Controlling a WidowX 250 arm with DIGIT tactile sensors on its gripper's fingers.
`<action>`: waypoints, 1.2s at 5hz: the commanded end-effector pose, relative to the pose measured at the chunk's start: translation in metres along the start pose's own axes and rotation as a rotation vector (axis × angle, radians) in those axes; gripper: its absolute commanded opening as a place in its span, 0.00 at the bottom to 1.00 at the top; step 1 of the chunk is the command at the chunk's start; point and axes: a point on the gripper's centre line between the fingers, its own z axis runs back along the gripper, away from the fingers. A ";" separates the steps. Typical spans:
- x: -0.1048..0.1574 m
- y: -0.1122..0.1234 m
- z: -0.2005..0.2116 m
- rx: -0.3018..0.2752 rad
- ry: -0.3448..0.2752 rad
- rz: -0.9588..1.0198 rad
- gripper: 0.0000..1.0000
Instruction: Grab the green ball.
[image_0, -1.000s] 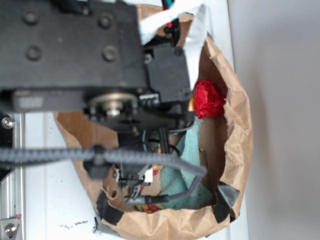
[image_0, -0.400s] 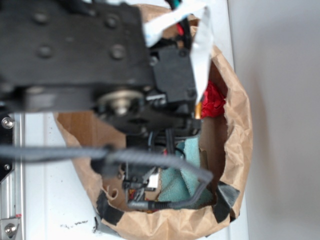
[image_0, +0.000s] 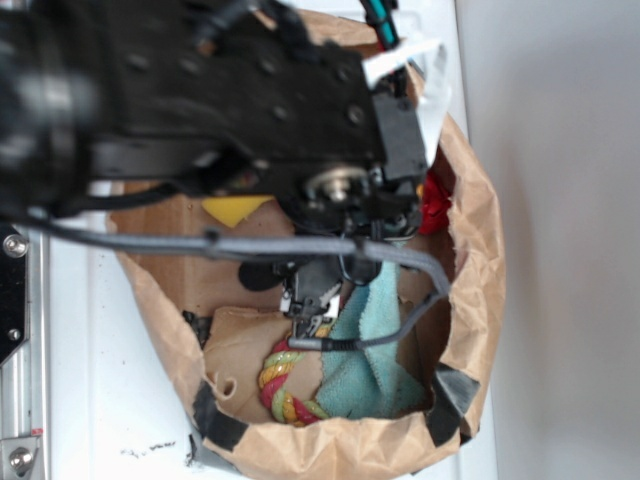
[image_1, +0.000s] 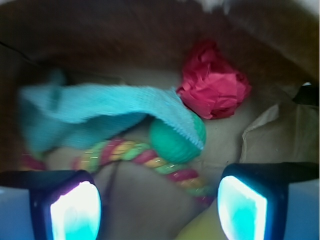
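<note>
Teal-green, the green ball sits straight ahead of my gripper, fingers spread wide, empty; the terry cloth drapes its top.

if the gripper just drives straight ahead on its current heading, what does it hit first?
Probably the multicolored rope, which crosses between the open fingers nearest the camera. Just past it sits the green ball, partly under an edge of the teal cloth. Depth is blurry here, so this is a rough call.

Small round matte teal-green ball; fuzzy teal terry cloth; crumpled red paper wad; twisted multicolour rope; creased brown paper bag.
</note>
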 end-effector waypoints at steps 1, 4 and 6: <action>0.011 0.018 -0.008 0.086 -0.025 -0.005 1.00; 0.025 0.013 -0.007 -0.011 -0.027 0.048 1.00; 0.024 0.010 -0.008 -0.030 -0.034 0.047 1.00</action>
